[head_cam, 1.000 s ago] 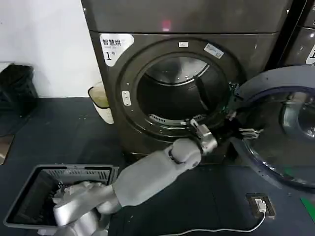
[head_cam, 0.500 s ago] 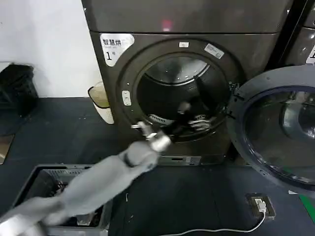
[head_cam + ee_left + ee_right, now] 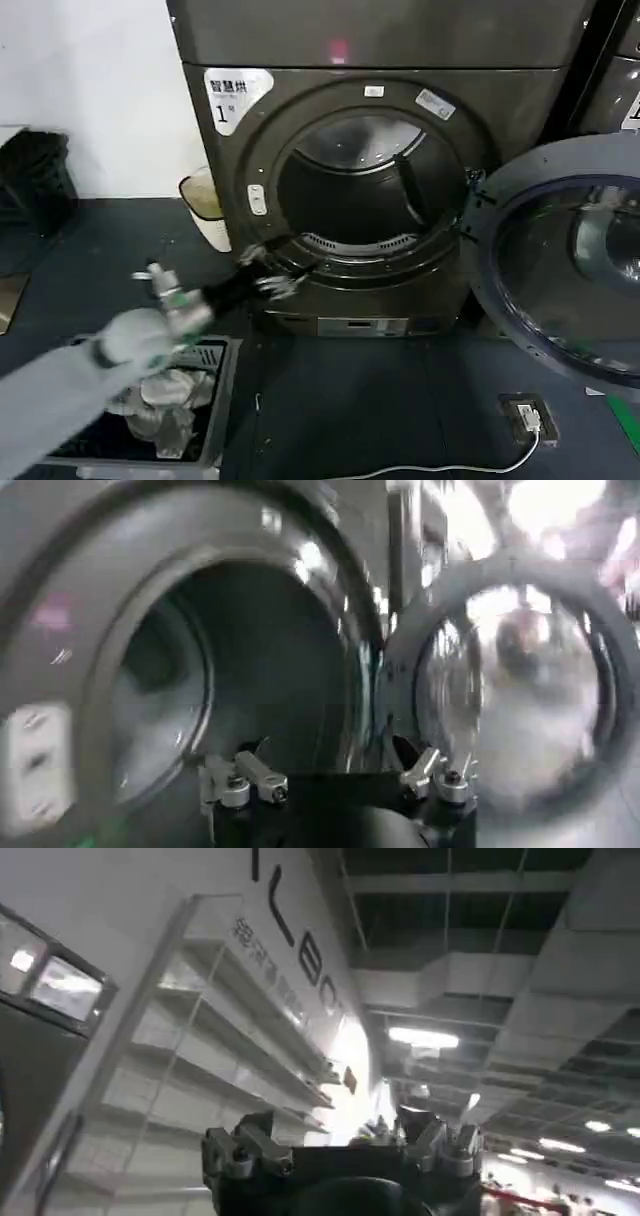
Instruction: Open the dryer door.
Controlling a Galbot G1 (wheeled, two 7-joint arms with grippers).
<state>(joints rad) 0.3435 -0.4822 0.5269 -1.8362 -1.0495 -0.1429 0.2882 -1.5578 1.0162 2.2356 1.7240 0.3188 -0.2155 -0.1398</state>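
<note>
1. While the left gripper (image 3: pixel 265 272) hangs low at the lower left rim of the dryer's mouth, its fingers (image 3: pixel 245 777) are spread apart and hold nothing. From where I stand, the nearest hazard is the grey basket (image 3: pixel 222 352) of clothes on the floor directly under that arm. A careless drop of the forearm could clip its rim or drag it.

2. Just beyond, the gripper is near the metal lip of the drum opening (image 3: pixel 365 190). I'd judge that a sideways drift could scrape the open fingers on that rim or catch one on it.

3. Further right, the dryer door (image 3: pixel 560 260) is swung wide on its right-hand hinge, its dark inner face and tinted glass turned toward the room, well apart from the gripper. The opening looks done to me. The risk is that nobody holds the door, so it could swing back toward the drum.

4. On the floor below the door lie a small device and its white cable (image 3: pixel 450 465), which the base could snag.

5. The right gripper (image 3: pixel 345 1143) points up toward ceiling lights and shelving, fingers apart and empty; swung blindly, it could strike something overhead.
</note>
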